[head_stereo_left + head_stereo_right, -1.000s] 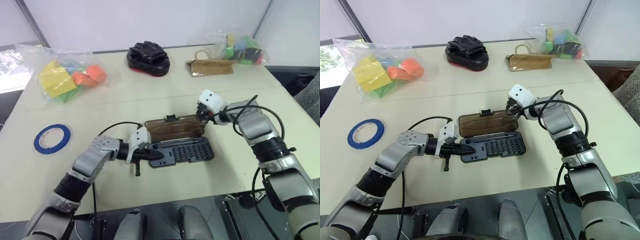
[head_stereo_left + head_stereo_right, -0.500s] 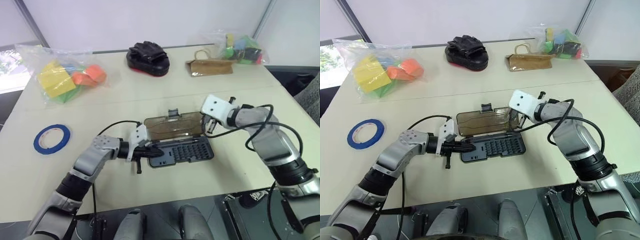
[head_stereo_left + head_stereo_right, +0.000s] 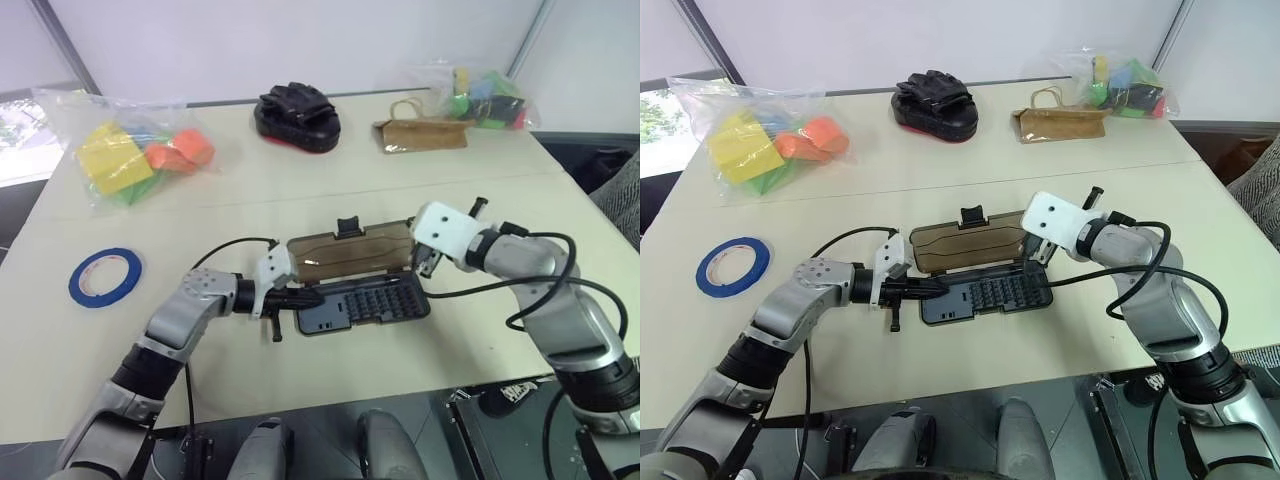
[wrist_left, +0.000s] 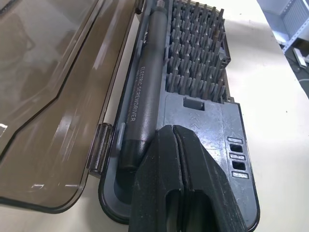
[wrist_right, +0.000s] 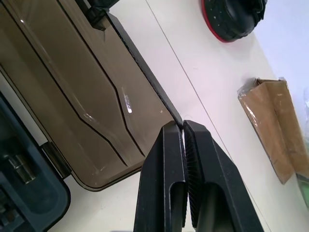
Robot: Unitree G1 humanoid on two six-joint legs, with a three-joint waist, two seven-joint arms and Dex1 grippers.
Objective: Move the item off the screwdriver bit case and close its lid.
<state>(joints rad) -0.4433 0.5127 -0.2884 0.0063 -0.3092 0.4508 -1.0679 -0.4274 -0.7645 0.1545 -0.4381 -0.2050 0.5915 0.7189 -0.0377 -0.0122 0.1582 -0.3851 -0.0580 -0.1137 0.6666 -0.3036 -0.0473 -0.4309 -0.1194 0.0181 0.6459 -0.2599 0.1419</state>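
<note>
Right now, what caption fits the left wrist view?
Shut left gripper presses the dark blue-grey plastic screwdriver bit case, its smoky-brown translucent lid open.

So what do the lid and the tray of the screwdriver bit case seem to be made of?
The lid looks like smooth, glossy, translucent brown plastic: the table shows through it and it catches reflections. The tray looks like matte blue-grey moulded plastic, while the bits standing in it look like dull grey metal.

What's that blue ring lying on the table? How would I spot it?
Start at the beige table and go to its near left part, out from the robot's left arm. The roll of blue tape lies flat there alone, the one ring-shaped thing, nearer than the bag of coloured blocks.
</note>
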